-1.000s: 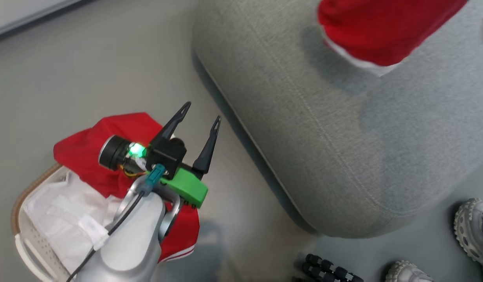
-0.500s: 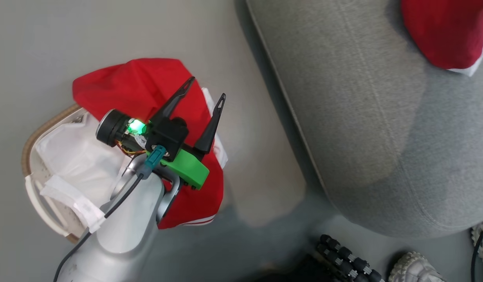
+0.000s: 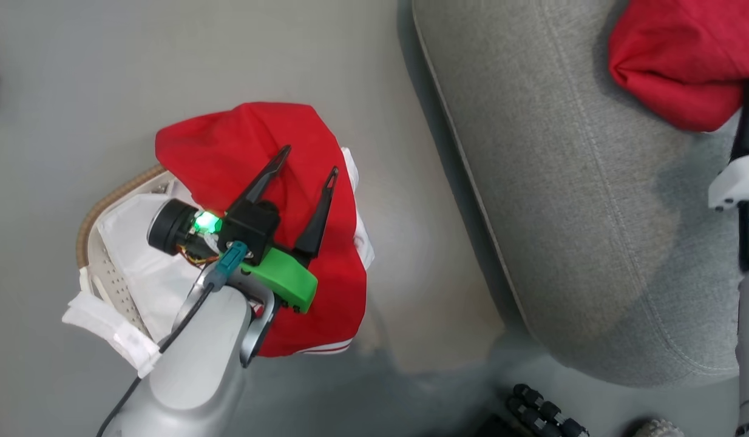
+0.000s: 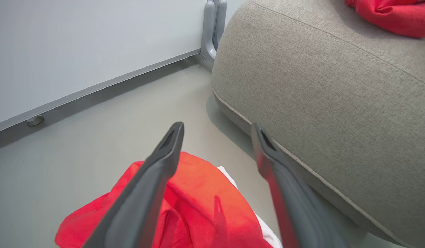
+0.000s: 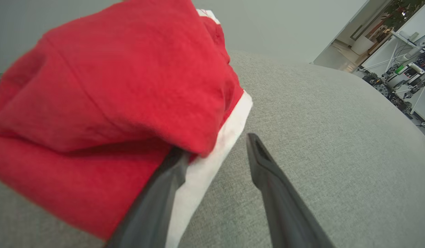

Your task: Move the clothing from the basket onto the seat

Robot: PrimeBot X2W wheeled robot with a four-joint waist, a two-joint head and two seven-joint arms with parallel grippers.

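**Over the small cream-white woven basket (image 3: 107, 200) with its brown braided rim, the left tool (image 3: 310, 160) hangs spread**

Beside the large grey fabric-upholstered seat (image 3: 581, 182), the basket stands on the grey floor (image 3: 168, 60). A bright red soft draped garment (image 3: 229, 145) with white stripes covers the end of the basket nearest the seat. A crumpled white garment (image 3: 138, 255) lies bare at the other end. The left tool's two dark fingers stand well apart above the red cloth and pinch nothing. The left wrist view shows the same tool (image 4: 217, 125) with the draped garment (image 4: 198, 199) under it.

A second ago the fingertips lay past the cloth, over bare floor; now they lie over the red. The whole head view has shifted, so the camera has turned.

On the seat's top lies a bunched garment (image 3: 678, 54), bright red and soft. A second ago it was blurred; now it is sharp and folded. The pale right arm (image 3: 735, 182) has come in at the head view's right edge.

In the right wrist view the right tool (image 5: 216, 144) is spread. One fingertip is tucked under a fold of the bunched garment (image 5: 112, 86) at its white trim, the other is over bare seat (image 5: 319, 120).
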